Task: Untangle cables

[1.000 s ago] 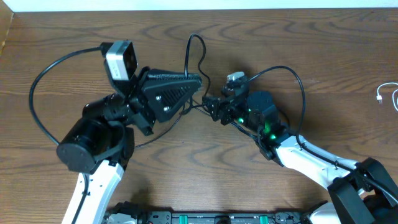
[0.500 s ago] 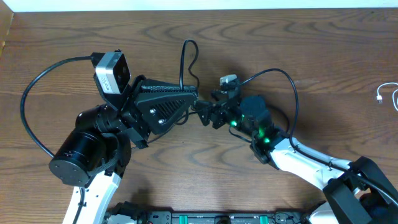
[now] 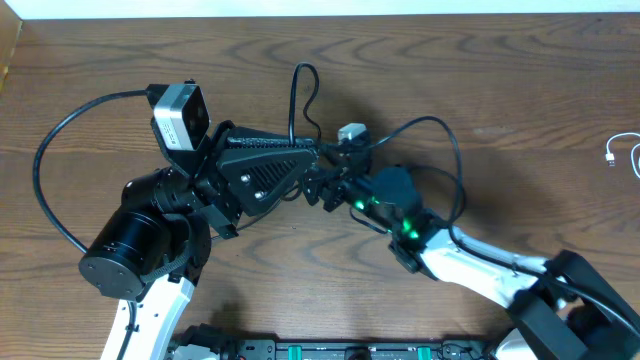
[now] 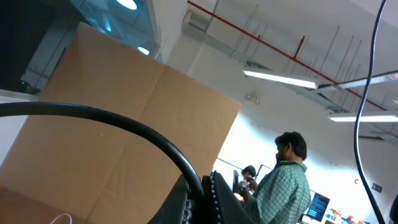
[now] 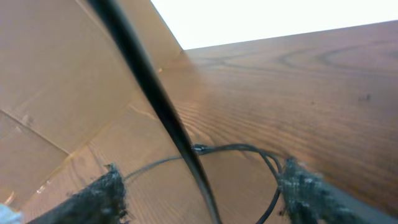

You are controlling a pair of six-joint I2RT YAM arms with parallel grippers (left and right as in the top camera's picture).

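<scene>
The black cables bunch at the table's middle, with one loop [image 3: 297, 85] rising toward the far edge. My left gripper [image 3: 316, 153] points right and is shut on a black cable [image 4: 134, 124], which arcs out of its jaws [image 4: 202, 194]. My right gripper [image 3: 322, 186] points left, close to the left fingertips, and is open. In the right wrist view a black cable [image 5: 151, 90] crosses between its spread fingers [image 5: 208, 186], and thin black cables [image 5: 231, 148] lie on the wood beyond. A white cable [image 3: 622, 150] lies apart at the far right edge.
Thicker black arm wires arc over the table: one at the far left [image 3: 45, 170], one behind the right wrist [image 3: 450, 130]. The left wrist camera faces up at a cardboard wall [image 4: 124, 81] and the room. The table is dark wood [image 3: 520, 80].
My right gripper has moved left, up close to the left gripper's tip. The left arm shifted slightly toward the near edge a second ago and has since held still, still gripping the cable.
</scene>
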